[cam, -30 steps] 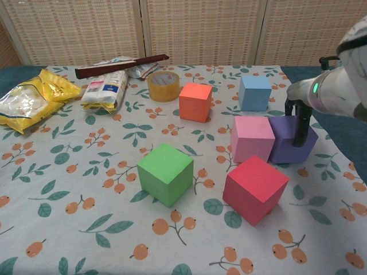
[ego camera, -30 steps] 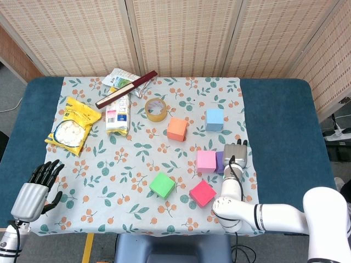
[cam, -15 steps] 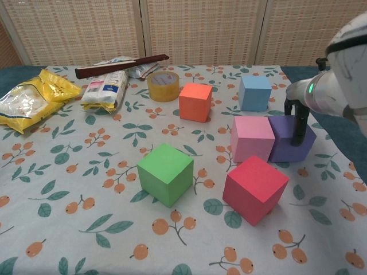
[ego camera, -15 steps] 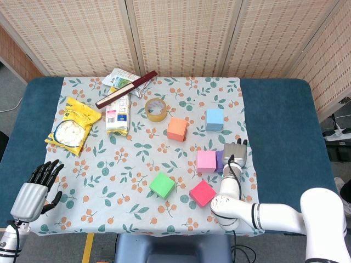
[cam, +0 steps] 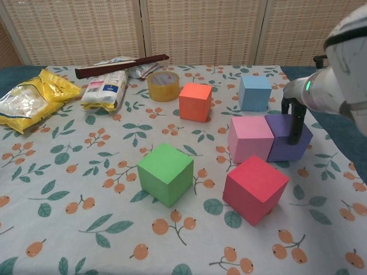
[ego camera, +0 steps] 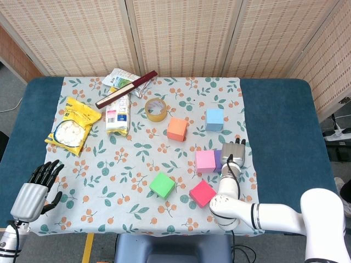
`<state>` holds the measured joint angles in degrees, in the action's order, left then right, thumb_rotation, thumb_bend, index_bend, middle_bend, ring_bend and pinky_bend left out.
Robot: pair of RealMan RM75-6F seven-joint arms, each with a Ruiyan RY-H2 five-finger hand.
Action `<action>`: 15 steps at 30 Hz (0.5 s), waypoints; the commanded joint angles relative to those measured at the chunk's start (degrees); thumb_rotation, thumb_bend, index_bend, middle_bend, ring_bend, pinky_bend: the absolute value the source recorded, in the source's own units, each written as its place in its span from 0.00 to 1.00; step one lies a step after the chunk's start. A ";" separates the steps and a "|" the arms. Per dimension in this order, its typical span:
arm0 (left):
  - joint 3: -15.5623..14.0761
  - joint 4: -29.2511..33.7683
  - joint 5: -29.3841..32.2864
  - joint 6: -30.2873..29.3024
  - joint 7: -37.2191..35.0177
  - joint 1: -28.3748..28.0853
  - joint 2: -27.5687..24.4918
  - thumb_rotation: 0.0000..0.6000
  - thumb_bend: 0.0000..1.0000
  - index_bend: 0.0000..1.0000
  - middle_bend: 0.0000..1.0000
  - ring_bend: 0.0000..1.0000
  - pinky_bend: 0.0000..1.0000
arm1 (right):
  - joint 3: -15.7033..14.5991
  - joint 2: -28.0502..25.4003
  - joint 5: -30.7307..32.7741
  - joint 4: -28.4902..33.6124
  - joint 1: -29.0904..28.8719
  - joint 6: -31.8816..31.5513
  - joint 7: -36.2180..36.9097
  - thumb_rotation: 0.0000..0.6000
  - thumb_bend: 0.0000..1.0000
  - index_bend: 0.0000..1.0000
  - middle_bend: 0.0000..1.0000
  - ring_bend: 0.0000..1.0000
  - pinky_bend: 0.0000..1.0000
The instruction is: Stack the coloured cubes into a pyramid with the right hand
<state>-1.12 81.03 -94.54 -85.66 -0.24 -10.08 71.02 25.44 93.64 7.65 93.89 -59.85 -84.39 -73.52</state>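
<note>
My right hand [ego camera: 232, 151] sits over the purple cube [cam: 283, 141] at the right of the cloth. One dark finger [cam: 295, 122] runs down the cube's near face, and the hand appears to grip it. The purple cube [ego camera: 218, 160] touches the pink cube [cam: 249, 138] on its left. In front of them lies the red cube [cam: 255, 188], with the green cube [cam: 165, 173] further left. The orange cube [cam: 195, 101] and the blue cube [cam: 254, 92] stand behind. My left hand [ego camera: 36, 190] hangs open at the table's near left corner, holding nothing.
A roll of tape [cam: 163, 86], a white packet [cam: 104, 90], a yellow snack bag [cam: 31, 97] and a dark flat stick [cam: 121, 65] lie along the back left. The floral cloth [cam: 86, 189] covers a blue table [ego camera: 279, 126].
My right hand has shifted slightly left and away with the purple cube, nudging the pink cube a little to the left. The left hand has not moved.
</note>
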 commanded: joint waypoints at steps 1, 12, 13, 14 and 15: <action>-0.01 0.00 -0.01 0.02 -0.04 -0.01 -0.01 1.00 0.44 0.00 0.00 0.00 0.14 | 0.20 0.16 0.28 -0.14 -0.01 0.01 -0.23 1.00 0.14 0.70 0.19 0.00 0.05; -0.04 -0.07 0.07 -0.07 -0.28 0.11 -0.14 1.00 0.44 0.00 0.00 0.00 0.14 | 0.50 1.35 0.00 -2.12 -0.04 0.57 -0.16 1.00 0.14 0.62 0.13 0.00 0.05; 0.01 -0.04 0.06 -0.06 -0.27 0.05 -0.14 1.00 0.44 0.00 0.00 0.00 0.14 | 0.56 1.47 -0.27 -2.32 -0.01 0.59 0.02 1.00 0.14 0.62 0.13 0.00 0.05; 0.02 -0.03 0.08 -0.02 -0.26 0.04 -0.15 1.00 0.44 0.00 0.00 0.00 0.14 | 0.58 1.53 -0.48 -2.42 0.01 0.60 0.12 1.00 0.14 0.62 0.13 0.00 0.05; 0.02 -0.02 0.10 0.01 -0.26 0.04 -0.16 1.00 0.44 0.00 0.00 0.00 0.14 | 0.62 1.57 -0.56 -2.47 0.03 0.59 0.15 1.00 0.14 0.62 0.12 0.00 0.05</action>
<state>-1.10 81.01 -94.44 -85.65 -0.50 -10.05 70.86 26.05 95.18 7.12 91.46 -59.84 -83.82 -73.40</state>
